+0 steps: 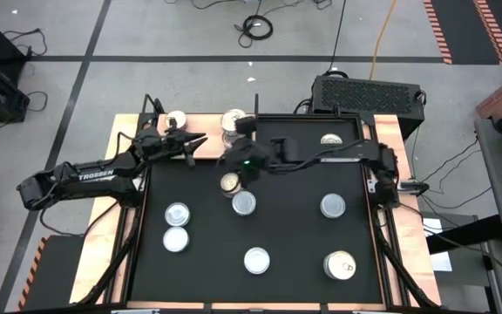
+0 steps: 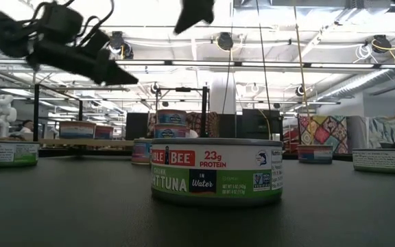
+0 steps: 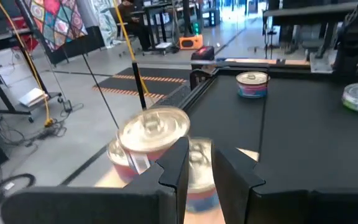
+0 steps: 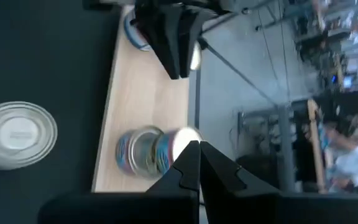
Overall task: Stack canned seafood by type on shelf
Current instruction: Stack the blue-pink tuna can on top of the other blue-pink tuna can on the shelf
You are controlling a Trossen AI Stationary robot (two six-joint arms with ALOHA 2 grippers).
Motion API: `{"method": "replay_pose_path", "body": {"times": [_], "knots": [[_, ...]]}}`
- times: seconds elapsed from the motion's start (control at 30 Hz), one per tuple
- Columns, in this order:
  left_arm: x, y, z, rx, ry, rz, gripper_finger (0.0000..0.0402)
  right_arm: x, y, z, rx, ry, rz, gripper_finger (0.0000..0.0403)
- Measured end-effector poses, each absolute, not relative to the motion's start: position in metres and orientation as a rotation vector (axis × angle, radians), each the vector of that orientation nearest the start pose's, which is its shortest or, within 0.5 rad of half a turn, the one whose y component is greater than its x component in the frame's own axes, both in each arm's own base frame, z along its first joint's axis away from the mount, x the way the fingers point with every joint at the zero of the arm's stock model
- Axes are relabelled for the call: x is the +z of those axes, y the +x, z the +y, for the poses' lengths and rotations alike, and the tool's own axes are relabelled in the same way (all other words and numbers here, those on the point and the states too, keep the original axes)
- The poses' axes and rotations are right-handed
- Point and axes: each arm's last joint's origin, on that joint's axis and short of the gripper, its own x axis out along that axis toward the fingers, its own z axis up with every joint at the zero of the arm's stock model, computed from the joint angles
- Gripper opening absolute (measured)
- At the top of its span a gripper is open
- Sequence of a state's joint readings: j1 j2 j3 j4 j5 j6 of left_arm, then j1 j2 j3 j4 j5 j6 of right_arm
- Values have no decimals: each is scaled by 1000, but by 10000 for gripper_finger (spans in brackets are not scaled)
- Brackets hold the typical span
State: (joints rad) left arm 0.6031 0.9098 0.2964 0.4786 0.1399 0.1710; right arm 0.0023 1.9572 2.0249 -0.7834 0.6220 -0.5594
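Tins on the mat, most not stacked yet; two spots filled on the shelf [image 1: 206, 119], which is lying along the 12 o'clock edge of the surface, left half.

Left hand [image 1: 192, 142] is hovering just at 6 o'clock of the shelf's left tin stack [image 1: 174, 120], fingers standing slightly parted, gripping nothing. In its wrist view the shelf's right stack is showing one tin sitting on another, not quite squared.

Two silver tins [image 1: 176, 226] are waiting at 8 o'clock on the mat, one just beside the other. A gold-lid tin [image 1: 230, 182] and a silver tin [image 1: 244, 203] are sitting near mat centre, almost touching.

Right hand [image 4: 196, 149] is reaching across to the shelf's right tin stack [image 1: 234, 120], fingers pressed closed and empty, tip hanging over the stack's outer edge.

Further right, more tins are sitting well apart: one at 6 o'clock [image 1: 256, 260], one at 1 o'clock [image 1: 330, 139], one at 3 o'clock [image 1: 333, 206], and a gold-lid one at 5 o'clock [image 1: 340, 265].

Judging step: between placements, picking the next tin. Doing it well:
- matching lid colour and height to the stack before grabbing
- taking the centre pair one at a time, since they are crowding each other
- opening the right fingers wide before descending
- lowering straight and centring on the stack, so nothing is sliding off the shelf's outer edge
- keeping the two arms from crossing over the shelf
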Motion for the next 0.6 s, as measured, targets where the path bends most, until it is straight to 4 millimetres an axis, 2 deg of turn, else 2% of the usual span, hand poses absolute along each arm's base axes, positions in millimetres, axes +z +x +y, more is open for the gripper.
{"method": "replay_pose_path", "body": {"times": [0.13, 0.27, 0.33, 0.43, 0.6], "knots": [[235, 183, 122, 424, 165, 249, 72, 402, 378, -9, -449, -560, 841, 0], [255, 218, 146, 387, 194, 384, 72, 412, 329, 1, -500, -390, 848, 0], [260, 236, 159, 364, 192, 461, 72, 406, 310, 8, -515, -340, 844, 0], [256, 262, 177, 318, 184, 600, 72, 391, 281, 18, -567, -294, 812, 0], [249, 289, 197, 287, 162, 755, 72, 346, 242, 31, -599, -219, 745, 0]]}}
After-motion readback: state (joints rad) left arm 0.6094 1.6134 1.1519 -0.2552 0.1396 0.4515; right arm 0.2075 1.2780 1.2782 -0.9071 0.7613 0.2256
